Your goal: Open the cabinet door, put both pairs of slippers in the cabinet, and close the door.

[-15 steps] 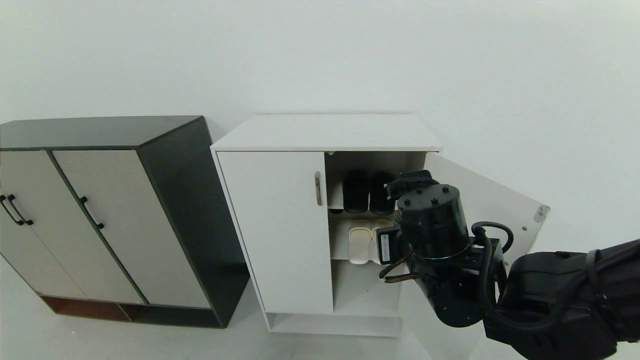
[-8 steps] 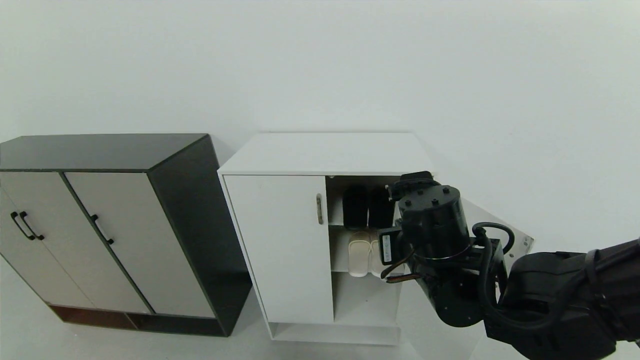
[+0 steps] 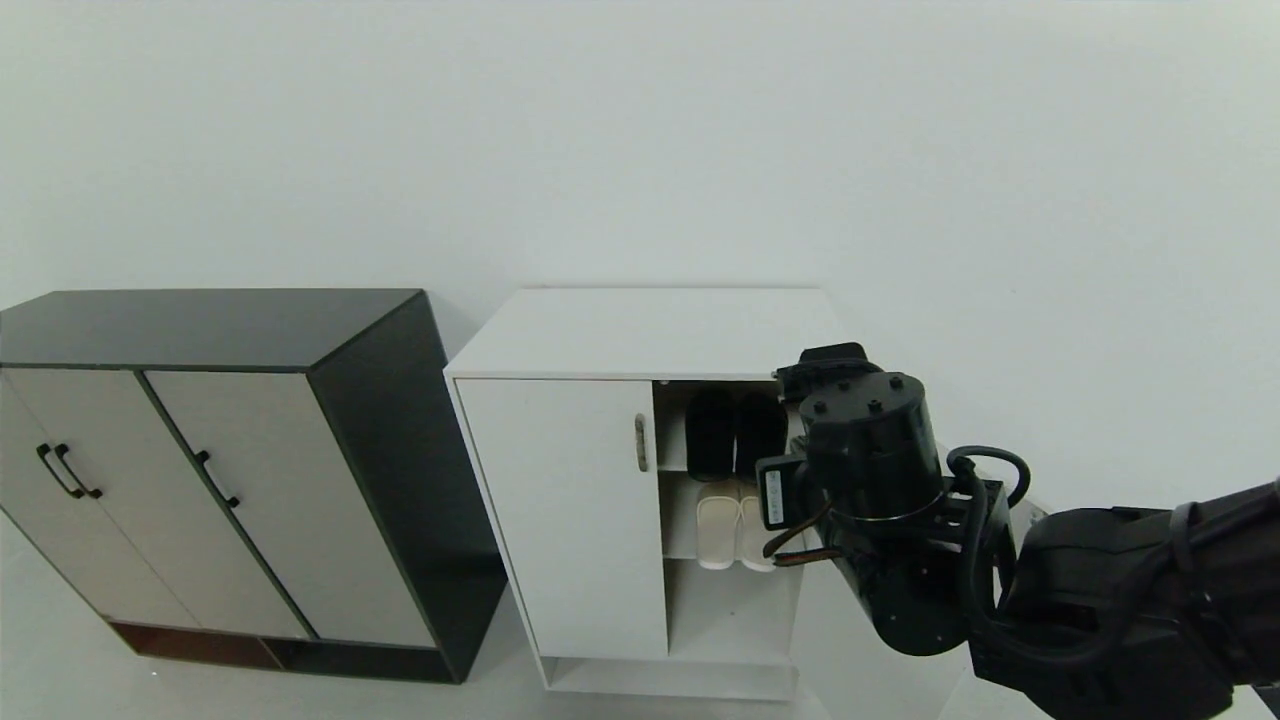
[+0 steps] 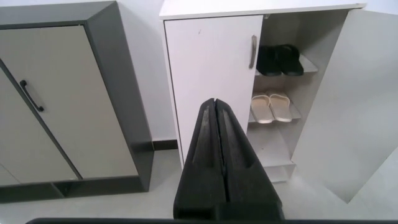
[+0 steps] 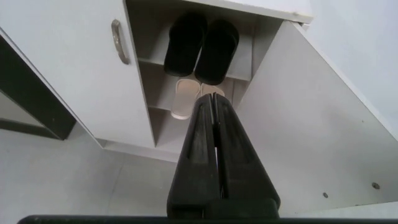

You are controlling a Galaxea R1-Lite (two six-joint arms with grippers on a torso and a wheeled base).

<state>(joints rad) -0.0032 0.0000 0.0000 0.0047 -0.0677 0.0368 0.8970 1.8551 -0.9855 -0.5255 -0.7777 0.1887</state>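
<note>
Now, cabinet: we see the white cabinet point(image 3: 640, 330) standing against the wall, its left door point(image 3: 560, 510) shut and its right door point(image 4: 360, 93) swung wide open.
Upper shelf: the black slippers point(image 3: 735, 432) lie side by side on the top shelf of the right-hand compartment.
Middle shelf: the white slippers point(image 3: 735, 510) sit as a pair on the shelf directly below the black ones.
Handle: a small metal handle point(image 3: 641, 442) sits upright on the shut left door, at the edge next to the open compartment.
Right gripper: we find the right gripper point(image 5: 213, 102) with its fingers pressed together and nothing between them. It hangs in front of the open compartment, near the inner face of the open door and apart from both pairs.
Left gripper: the left gripper point(image 4: 216, 104) is likewise pressed together and holds nothing. It is well back from the cabinet, pointing toward the shut left door.
Neighbour: a dark cabinet point(image 3: 200, 330) with three pale doors, all shut, stands just beside the white one on our left.
</note>
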